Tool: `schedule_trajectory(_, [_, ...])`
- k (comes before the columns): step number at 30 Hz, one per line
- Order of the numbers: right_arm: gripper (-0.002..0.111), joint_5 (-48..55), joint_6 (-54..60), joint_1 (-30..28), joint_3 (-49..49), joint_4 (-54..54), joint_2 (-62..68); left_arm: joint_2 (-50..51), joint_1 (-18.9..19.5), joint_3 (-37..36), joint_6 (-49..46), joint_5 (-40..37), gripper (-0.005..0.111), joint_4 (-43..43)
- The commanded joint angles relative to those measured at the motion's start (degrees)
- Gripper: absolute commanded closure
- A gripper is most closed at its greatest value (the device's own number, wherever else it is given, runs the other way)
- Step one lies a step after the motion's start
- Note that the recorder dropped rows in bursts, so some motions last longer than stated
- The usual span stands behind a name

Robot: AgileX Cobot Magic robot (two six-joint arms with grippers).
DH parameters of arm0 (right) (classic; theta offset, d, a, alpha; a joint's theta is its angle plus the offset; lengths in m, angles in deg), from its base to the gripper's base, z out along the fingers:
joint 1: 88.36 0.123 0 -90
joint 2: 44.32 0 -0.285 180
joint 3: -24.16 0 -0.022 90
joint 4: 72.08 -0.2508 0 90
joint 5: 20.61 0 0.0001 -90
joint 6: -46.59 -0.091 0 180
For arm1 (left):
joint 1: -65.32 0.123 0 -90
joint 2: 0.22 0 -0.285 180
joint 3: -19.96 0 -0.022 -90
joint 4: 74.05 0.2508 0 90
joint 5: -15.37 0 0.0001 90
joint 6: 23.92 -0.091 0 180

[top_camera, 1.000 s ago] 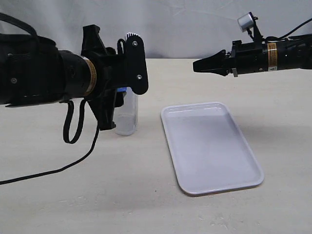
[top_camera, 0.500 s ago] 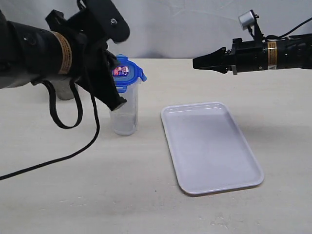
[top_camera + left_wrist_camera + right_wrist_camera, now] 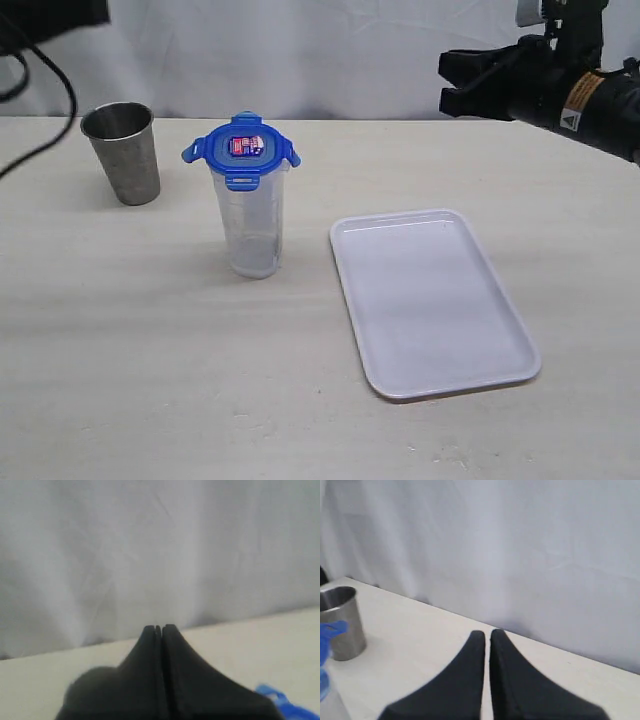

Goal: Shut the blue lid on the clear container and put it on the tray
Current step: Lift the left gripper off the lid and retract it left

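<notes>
The blue lid [image 3: 241, 150] sits on top of the clear container [image 3: 255, 225], its tabs sticking outward and its red-white sticker facing up. The container stands upright on the table, left of the white tray [image 3: 430, 300], which holds nothing. In the exterior view only a bit of the left arm shows in the top left corner. My left gripper [image 3: 158, 628] is shut with nothing in it, raised above the table, and a bit of the blue lid [image 3: 280, 702] shows beneath it. My right gripper [image 3: 450, 85] hangs high at the far right, its fingers [image 3: 483, 645] almost together and holding nothing.
A grey metal cup [image 3: 122, 152] stands upright at the back left, left of the container; it also shows in the right wrist view as the metal cup [image 3: 340, 620]. A white cloth backdrop closes off the far edge of the table. A black cable [image 3: 50, 90] hangs at the top left.
My left arm has lifted up and away to the top left, leaving the blue lid on the container and uncovering the metal cup. My right arm has moved up and to the right.
</notes>
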Motion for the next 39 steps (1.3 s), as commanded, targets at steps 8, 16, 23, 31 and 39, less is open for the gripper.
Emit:
schedule_trajectory(8, [0.104, 10.9, 7.6, 4.2, -1.1, -10.0, -2.5, 20.2, 30.1, 11.7, 49.3, 57.9, 0.107, 45.6])
schedule_trajectory(16, [0.104, 15.1, -17.3, 4.2, 2.7, 13.5, -1.6, 28.5, 22.9, 14.8, 38.3, 63.3, 0.107, 62.9])
schedule_trajectory(23, [0.104, 10.7, -29.0, 4.2, 4.6, 27.7, -1.5, 15.7, 12.5, 6.9, 32.4, -36.6, 0.107, 62.9])
schedule_trajectory(31, [0.104, 9.4, -30.1, 4.2, 4.9, 28.1, -1.5, 17.9, 12.4, 14.3, -43.8, -46.5, 0.107, -7.0])
schedule_trajectory(39, [0.104, 8.0, -32.6, 4.2, 4.9, 31.1, -1.5, 19.2, 14.6, 24.3, -74.9, -66.1, 0.107, -50.3])
